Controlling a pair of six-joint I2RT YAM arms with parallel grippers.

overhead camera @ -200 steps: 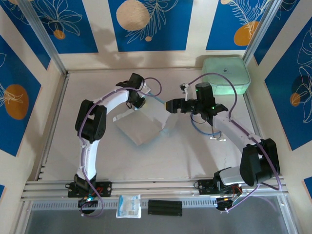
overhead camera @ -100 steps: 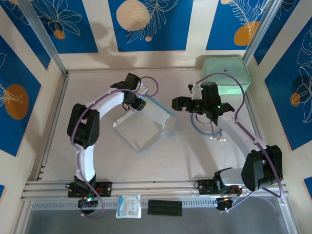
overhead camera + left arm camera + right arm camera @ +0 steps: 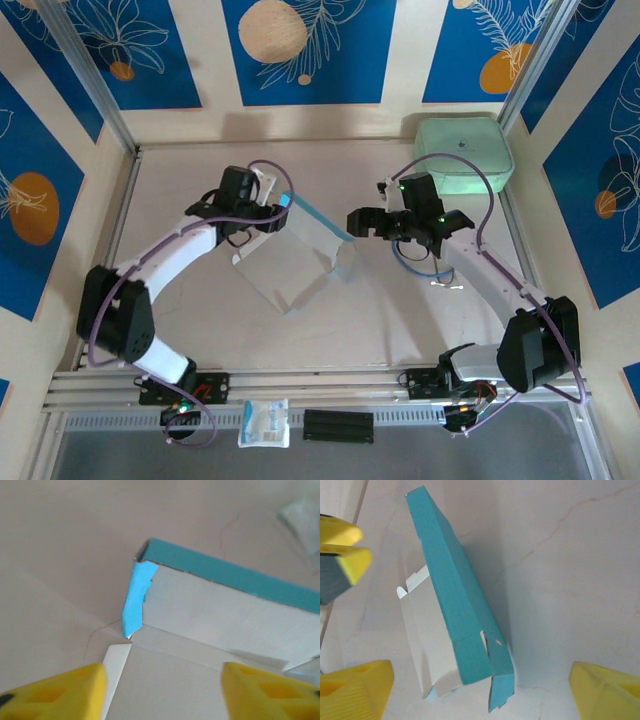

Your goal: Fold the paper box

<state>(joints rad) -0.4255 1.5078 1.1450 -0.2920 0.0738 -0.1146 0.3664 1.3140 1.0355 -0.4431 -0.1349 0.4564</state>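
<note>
1. One paper box [image 3: 300, 255] is seen near the middle of the bench [image 3: 400, 310], between the two arms. It is only partly folded. A whitish-grey panel lies flat, and one long wall, light blue outside, is raised along its far-right edge.
2. In the top view, the long axis of that raised wall runs on a slant, from far-left to near-right.
3. The left gripper [image 3: 277, 208] is held just beside the far-left end of the wall. In its wrist view the jaws are set wide, with nothing clamped. The flat panel and a small blue corner tab [image 3: 136, 597] are seen ahead of the fingertips [image 3: 65, 690].
4. The right gripper [image 3: 354, 221] is held just off the blue outer face, near the wall's near-right end, and is pointed at it. Its jaws are also spread wide and empty, and the wall is seen standing lengthwise between them in the right wrist view.
5. Both grippers are judged close to the box. The left one is taken as the nearer, as it hangs at the corner itself. The coming move is judged to turn on this, with the wall faced from its inner side by the left arm and from its outer side by the right.
6. Counted:
   - one paper box
   - two grippers
   - one mint-green case [image 3: 462, 150] at the far-right corner, well apart from the box
   - one small white packet [image 3: 264, 422] at the near rail
</note>
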